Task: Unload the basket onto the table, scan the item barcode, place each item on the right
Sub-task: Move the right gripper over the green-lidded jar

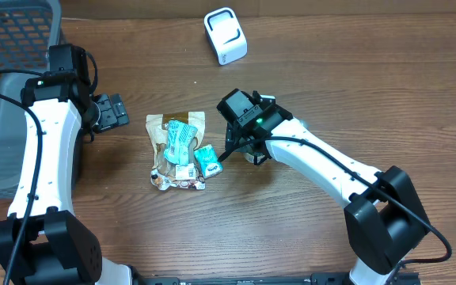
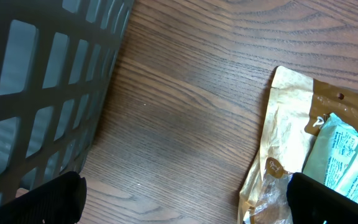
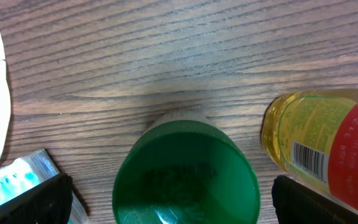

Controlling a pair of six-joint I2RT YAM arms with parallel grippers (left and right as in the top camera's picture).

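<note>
Both jaws wide open, empty; right flanks green cap (image 3: 185, 168), bottle (image 3: 328, 143) beside; basket (image 2: 42, 93) crowds left.

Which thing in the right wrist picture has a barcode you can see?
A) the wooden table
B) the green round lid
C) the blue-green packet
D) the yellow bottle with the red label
D: the yellow bottle at the right edge of the right wrist view carries a white patch with a black-striped barcode beside its red label.
</note>
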